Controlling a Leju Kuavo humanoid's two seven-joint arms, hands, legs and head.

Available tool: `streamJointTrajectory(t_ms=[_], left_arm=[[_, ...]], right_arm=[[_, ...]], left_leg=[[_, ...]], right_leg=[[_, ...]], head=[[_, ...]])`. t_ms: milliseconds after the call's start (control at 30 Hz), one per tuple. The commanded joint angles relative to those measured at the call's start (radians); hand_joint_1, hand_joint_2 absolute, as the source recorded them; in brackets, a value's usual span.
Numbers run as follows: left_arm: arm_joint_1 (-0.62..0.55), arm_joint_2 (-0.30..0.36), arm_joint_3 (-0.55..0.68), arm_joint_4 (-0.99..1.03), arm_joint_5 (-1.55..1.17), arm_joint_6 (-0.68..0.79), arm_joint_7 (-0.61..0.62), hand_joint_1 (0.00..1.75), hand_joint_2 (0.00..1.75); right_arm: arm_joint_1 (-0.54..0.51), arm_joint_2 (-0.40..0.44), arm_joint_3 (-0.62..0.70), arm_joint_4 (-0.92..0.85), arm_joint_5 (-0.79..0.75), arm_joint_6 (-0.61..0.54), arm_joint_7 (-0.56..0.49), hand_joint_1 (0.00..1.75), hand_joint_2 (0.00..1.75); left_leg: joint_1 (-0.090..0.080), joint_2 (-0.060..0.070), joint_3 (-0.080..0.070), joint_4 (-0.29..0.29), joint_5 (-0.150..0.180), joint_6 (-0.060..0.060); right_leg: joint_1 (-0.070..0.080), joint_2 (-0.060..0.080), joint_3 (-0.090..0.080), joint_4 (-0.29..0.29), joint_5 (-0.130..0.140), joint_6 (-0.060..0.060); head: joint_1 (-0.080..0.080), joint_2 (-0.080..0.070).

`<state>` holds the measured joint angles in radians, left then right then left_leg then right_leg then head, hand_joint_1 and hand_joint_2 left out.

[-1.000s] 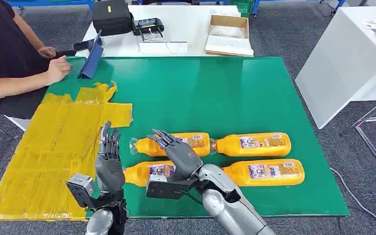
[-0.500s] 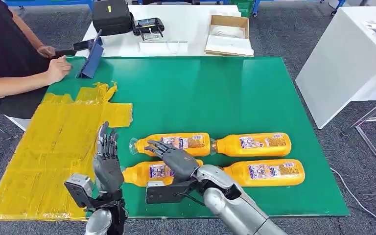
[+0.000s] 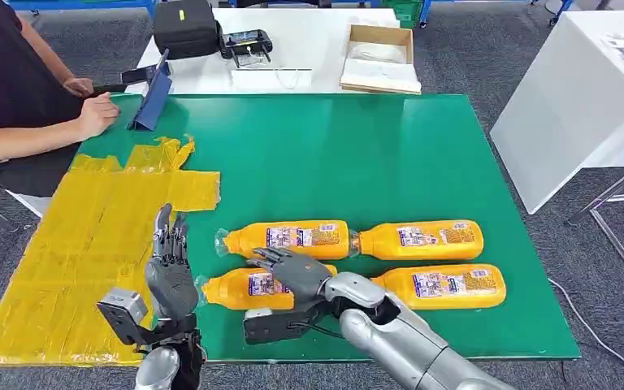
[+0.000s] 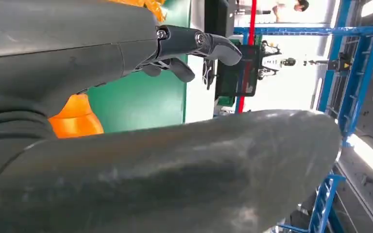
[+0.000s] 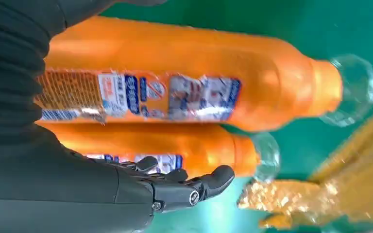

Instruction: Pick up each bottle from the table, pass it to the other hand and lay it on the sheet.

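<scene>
Lay crosswise on the green rectangular table (image 3: pixel 390 146), four orange plastic bottles with printed labels, caps toward the crinkled yellow plastic sheet (image 3: pixel 89 236). Partly hid the near-left bottle (image 3: pixel 244 288): the right hand (image 3: pixel 292 270), fingers spread, gripping nothing. Stood upright at the sheet's edge: the left hand (image 3: pixel 169 272), open, empty.

Orange bottles (image 3: pixel 349 253) with blue-white labels, yellow sheet (image 3: pixel 89 244), green table (image 3: pixel 357 154).
</scene>
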<state>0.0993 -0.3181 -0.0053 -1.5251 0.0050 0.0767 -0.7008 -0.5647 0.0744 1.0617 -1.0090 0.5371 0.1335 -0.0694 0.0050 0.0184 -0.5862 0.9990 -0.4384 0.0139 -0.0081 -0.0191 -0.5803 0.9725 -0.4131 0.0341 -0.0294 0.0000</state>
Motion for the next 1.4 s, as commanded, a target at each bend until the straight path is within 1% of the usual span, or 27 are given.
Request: streamJointTrajectory(t_ms=[33,367,433,500,533,600,633,933,967,1000,1133,1233,1300,1333,1367,1400], left_arm=[[-0.018,-0.017,0.043,0.036,0.004,-0.014,0.003,0.00,0.00],[-0.012,-0.021,0.050,0.047,0.011,-0.027,0.003,0.00,0.00],[-0.007,-0.023,0.059,0.044,0.014,-0.031,0.003,0.00,0.00],[0.006,-0.026,0.071,0.037,0.012,-0.037,0.003,0.00,0.00],[0.006,-0.026,0.071,0.037,0.012,-0.037,0.003,0.00,0.00],[0.006,-0.026,0.071,0.037,0.012,-0.037,0.003,0.00,0.00],[0.006,-0.026,0.071,0.037,0.012,-0.037,0.003,0.00,0.00],[0.006,-0.026,0.071,0.037,0.012,-0.037,0.003,0.00,0.00],[0.009,-0.031,0.076,0.040,0.007,-0.034,0.003,0.00,0.00],[0.009,-0.031,0.077,0.047,0.008,-0.037,0.003,0.00,0.00],[0.001,-0.031,0.077,0.066,0.025,-0.032,0.003,0.00,0.00],[0.003,-0.031,0.082,0.032,0.122,0.036,0.003,0.00,0.00],[0.013,-0.031,0.116,-0.006,0.238,0.092,0.003,0.00,0.00],[0.015,-0.031,0.126,-0.008,0.272,0.106,0.003,0.00,0.00],[0.018,-0.031,0.145,-0.005,0.327,0.144,0.003,0.00,0.00],[0.019,-0.031,0.150,-0.005,0.328,0.144,0.003,0.00,0.00]], right_arm=[[-0.074,-0.010,0.131,0.124,0.022,0.008,0.038,0.00,1.75],[-0.064,0.004,0.199,0.197,0.036,0.042,0.063,0.00,1.75],[-0.062,0.005,0.224,0.220,0.061,0.044,0.088,0.00,1.75],[-0.041,0.010,0.254,0.260,0.123,0.032,0.151,0.00,1.75],[-0.041,0.010,0.254,0.260,0.123,0.032,0.151,0.00,1.75],[-0.041,0.010,0.254,0.260,0.123,0.032,0.151,0.00,1.75],[-0.041,0.010,0.254,0.260,0.123,0.032,0.151,0.00,1.75],[-0.041,0.010,0.254,0.260,0.123,0.032,0.151,0.00,1.75],[-0.028,0.023,0.266,0.280,0.172,0.025,0.185,1.68,1.75],[0.001,0.034,0.254,0.305,0.195,0.016,0.206,1.75,1.75],[0.053,0.061,0.222,0.370,0.248,-0.015,0.221,1.75,1.75],[0.065,0.085,0.193,0.400,0.288,-0.039,0.254,1.75,1.75],[0.064,0.113,0.174,0.416,0.306,-0.045,0.279,1.75,1.75],[0.067,0.120,0.161,0.417,0.312,-0.041,0.288,1.75,1.75],[0.075,0.121,0.152,0.422,0.314,-0.043,0.296,1.75,1.75],[0.078,0.120,0.151,0.423,0.315,-0.044,0.297,1.75,1.75]], left_leg=[[0.000,-0.001,0.003,-0.001,-0.001,-0.001],[0.000,-0.001,0.003,-0.001,0.000,-0.001],[0.000,-0.001,0.004,-0.001,-0.001,-0.001],[0.000,-0.001,0.003,-0.001,0.000,0.000],[0.000,-0.001,0.006,-0.003,0.000,-0.001],[0.000,-0.001,0.005,-0.002,0.000,-0.001],[0.001,-0.002,0.007,-0.002,0.000,-0.001],[0.001,-0.003,0.010,-0.003,0.000,-0.001],[0.000,-0.003,0.010,-0.002,0.000,-0.001],[0.000,-0.002,0.010,-0.002,0.000,-0.001],[0.001,-0.004,0.012,-0.004,0.000,-0.001],[0.001,-0.005,0.014,-0.004,0.000,-0.001],[0.001,-0.001,0.015,-0.003,-0.001,-0.001],[0.001,-0.003,0.015,-0.004,0.000,-0.002],[0.001,-0.001,0.015,-0.003,-0.001,-0.002],[0.001,-0.001,0.015,-0.003,-0.001,-0.002]], right_leg=[[0.000,0.001,0.003,0.000,-0.001,-0.001],[0.000,0.001,0.003,-0.001,0.000,-0.001],[0.000,0.001,0.004,-0.001,-0.001,-0.001],[0.000,0.001,0.003,-0.001,0.000,-0.001],[0.000,0.001,0.006,-0.002,0.000,-0.001],[0.000,0.000,0.004,-0.002,0.000,-0.001],[0.000,0.000,0.007,-0.002,-0.001,-0.001],[0.000,-0.001,0.009,-0.003,0.000,-0.001],[0.000,-0.001,0.009,-0.003,0.000,-0.001],[0.000,0.000,0.009,-0.002,0.000,-0.001],[0.000,-0.001,0.012,-0.004,-0.001,-0.001],[0.000,-0.002,0.012,-0.004,-0.001,-0.001],[0.000,0.001,0.012,-0.003,0.000,-0.001],[0.001,-0.001,0.013,-0.004,0.000,-0.002],[0.001,0.001,0.012,-0.003,0.000,-0.002],[0.001,0.000,0.013,-0.003,0.000,-0.001]], head=[[0.000,0.000],[0.000,0.000],[0.000,0.000],[0.000,0.000],[0.000,0.000],[0.000,0.000],[0.000,0.000],[0.000,0.000],[0.000,0.000],[0.000,0.000],[0.000,0.000],[0.000,0.000],[-0.001,0.000],[0.000,0.000],[0.000,0.000],[0.000,0.000]])
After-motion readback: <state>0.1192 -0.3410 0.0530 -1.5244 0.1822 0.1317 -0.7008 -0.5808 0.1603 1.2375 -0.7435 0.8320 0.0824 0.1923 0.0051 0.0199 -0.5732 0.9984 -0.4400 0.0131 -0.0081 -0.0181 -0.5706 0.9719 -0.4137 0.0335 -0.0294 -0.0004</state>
